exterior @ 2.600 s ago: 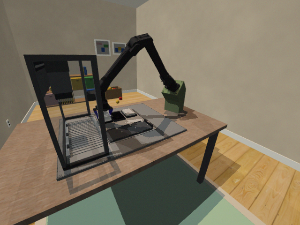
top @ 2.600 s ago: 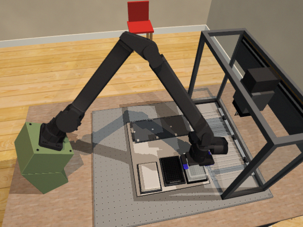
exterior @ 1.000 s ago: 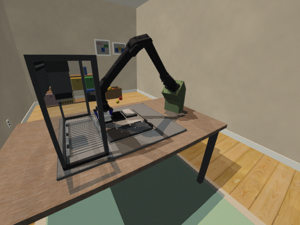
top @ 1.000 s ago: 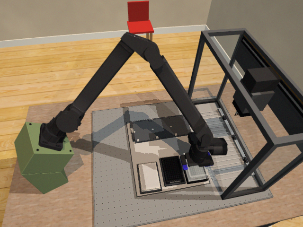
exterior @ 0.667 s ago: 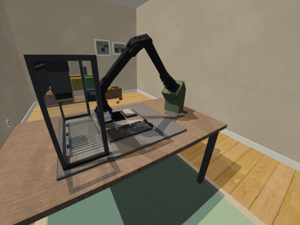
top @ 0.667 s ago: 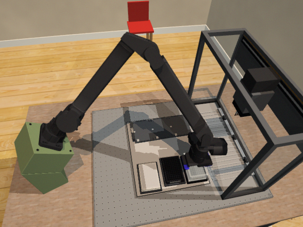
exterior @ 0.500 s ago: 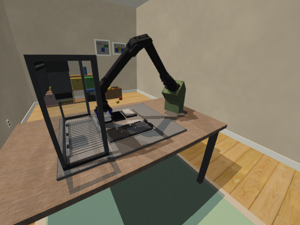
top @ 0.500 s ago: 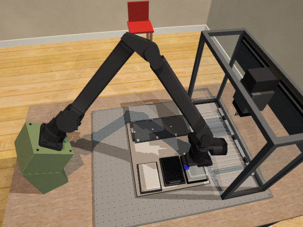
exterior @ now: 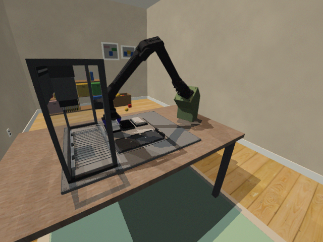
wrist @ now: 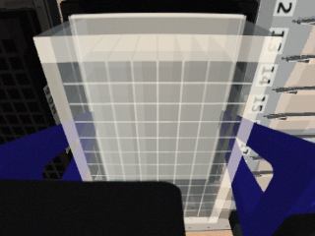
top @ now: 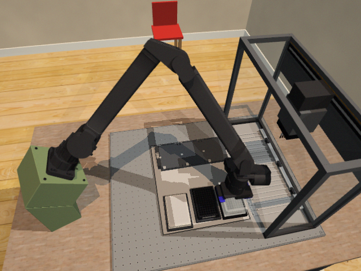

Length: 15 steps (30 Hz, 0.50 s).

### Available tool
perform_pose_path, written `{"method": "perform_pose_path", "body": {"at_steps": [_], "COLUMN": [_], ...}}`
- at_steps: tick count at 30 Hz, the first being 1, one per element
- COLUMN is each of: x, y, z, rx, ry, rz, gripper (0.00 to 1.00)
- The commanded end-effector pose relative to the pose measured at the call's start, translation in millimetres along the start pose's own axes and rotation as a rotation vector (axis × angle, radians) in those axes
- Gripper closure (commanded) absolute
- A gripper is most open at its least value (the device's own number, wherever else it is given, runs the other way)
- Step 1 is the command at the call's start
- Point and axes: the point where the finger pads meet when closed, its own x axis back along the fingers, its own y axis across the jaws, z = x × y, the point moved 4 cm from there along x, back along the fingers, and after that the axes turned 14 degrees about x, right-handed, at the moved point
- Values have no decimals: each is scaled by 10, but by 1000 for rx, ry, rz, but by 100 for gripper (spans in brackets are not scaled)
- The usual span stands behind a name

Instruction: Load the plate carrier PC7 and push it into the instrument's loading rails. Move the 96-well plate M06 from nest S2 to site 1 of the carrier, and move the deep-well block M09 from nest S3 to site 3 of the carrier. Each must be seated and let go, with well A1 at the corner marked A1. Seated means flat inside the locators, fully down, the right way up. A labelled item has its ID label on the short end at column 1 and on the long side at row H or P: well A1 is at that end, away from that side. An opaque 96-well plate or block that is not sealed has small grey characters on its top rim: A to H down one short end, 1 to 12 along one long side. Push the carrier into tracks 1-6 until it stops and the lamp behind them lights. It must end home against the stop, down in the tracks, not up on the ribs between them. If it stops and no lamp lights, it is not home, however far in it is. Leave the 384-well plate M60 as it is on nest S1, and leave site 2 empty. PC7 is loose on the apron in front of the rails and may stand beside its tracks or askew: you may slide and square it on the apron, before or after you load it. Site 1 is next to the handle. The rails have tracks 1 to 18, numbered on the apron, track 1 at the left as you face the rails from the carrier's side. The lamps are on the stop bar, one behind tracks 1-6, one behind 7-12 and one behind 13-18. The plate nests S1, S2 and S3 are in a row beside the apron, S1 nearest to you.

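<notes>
The deep-well block M09 [wrist: 157,118] [top: 234,207] is clear and tall, and it stands in nest S3, the nest nearest the rails. My gripper [wrist: 157,118] is straight above it, and its blue fingers press on the block's two long sides. It also shows in the top view [top: 230,198]. The black 96-well plate M06 [top: 205,203] lies on the middle nest S2. The white 384-well plate M60 [top: 177,210] lies on nest S1. The dark carrier PC7 [top: 189,153] lies empty on the apron, across from the nests.
The ribbed loading rails lie right of the nests, inside a dark frame [top: 291,125]. A black instrument head [top: 306,108] hangs under the frame's top. Track numbers [wrist: 268,74] show on the apron beside the block. My green base [top: 49,186] stands at the left.
</notes>
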Motion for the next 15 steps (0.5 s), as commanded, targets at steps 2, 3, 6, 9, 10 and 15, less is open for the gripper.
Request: {"method": "perform_pose_path", "body": {"at_steps": [2, 3, 6, 9, 10, 15], "x": [332, 347, 396, 495, 518, 644], "y": [-164, -138, -69, -106, -99, -79], "z": [82, 79, 62, 67, 65, 58], "rx": [13, 11, 5, 9, 8, 7], "ry": [30, 30, 24, 27, 26, 25], "rz": [43, 38, 27, 34, 33, 30], "gripper": [100, 100, 100, 100, 100, 100]}}
